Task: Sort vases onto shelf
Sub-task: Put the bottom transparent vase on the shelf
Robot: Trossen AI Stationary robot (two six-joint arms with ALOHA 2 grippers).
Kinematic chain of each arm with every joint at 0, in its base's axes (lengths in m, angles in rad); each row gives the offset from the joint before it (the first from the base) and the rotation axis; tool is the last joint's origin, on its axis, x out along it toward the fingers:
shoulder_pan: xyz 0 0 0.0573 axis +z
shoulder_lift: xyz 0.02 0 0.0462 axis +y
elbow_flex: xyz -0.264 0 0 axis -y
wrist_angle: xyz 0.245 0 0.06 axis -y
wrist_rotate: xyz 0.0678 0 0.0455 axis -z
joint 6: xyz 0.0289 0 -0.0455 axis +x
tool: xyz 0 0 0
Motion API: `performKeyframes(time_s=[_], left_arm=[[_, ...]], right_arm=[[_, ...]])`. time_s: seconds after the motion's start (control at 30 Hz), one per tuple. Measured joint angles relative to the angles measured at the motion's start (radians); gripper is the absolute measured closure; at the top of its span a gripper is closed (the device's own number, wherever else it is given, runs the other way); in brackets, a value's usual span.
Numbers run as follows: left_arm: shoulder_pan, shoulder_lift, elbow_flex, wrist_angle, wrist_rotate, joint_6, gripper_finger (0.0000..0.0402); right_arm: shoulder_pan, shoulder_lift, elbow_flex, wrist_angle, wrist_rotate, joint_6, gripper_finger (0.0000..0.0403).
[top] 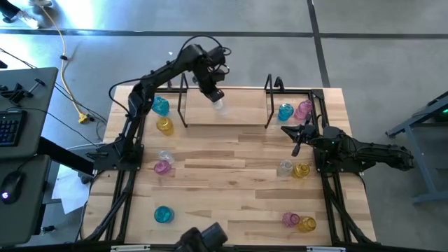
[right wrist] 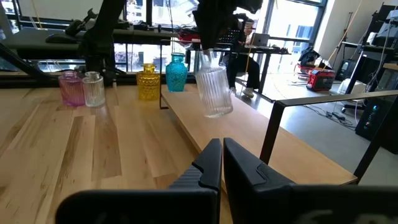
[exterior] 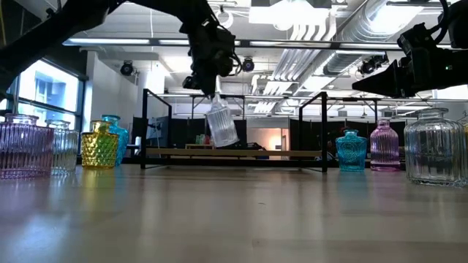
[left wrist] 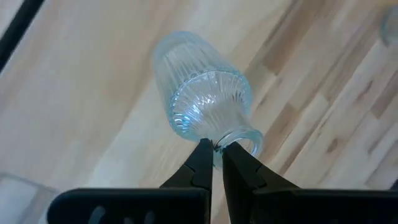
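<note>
Left arm stretched from the table's left edge toward the far middle, elbow bent, wrist turned downward. Left gripper (top: 218,102) held high above the tabletop, fingers (left wrist: 200,163) pinched on the rim of a clear vase (left wrist: 202,93) (body hanging tilted below the fingertips). Right arm folded low along the table's right side, forearm pointing inward. Right gripper (top: 297,143) closed on nothing, fingers (right wrist: 213,158) pressed together, hovering level over the boards.
</note>
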Motion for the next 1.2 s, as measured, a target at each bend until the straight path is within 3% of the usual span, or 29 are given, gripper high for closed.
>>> performKeyframes(time_s=[0.6, 0.97, 1.2], left_arm=[[-0.013, 0.003, -0.003, -0.019, -0.032, -0.010, 0.0387], [-0.013, 0.003, -0.003, -0.018, -0.030, -0.027, 0.0330], [-0.013, 0.003, -0.003, 0.020, -0.033, -0.018, 0.0317]], right_arm=[[0.000, 0.000, 0.000, 0.000, 0.000, 0.000, 0.0403], [0.000, 0.000, 0.000, 0.000, 0.000, 0.000, 0.0403], [0.000, 0.000, 0.000, 0.000, 0.000, 0.000, 0.0403]])
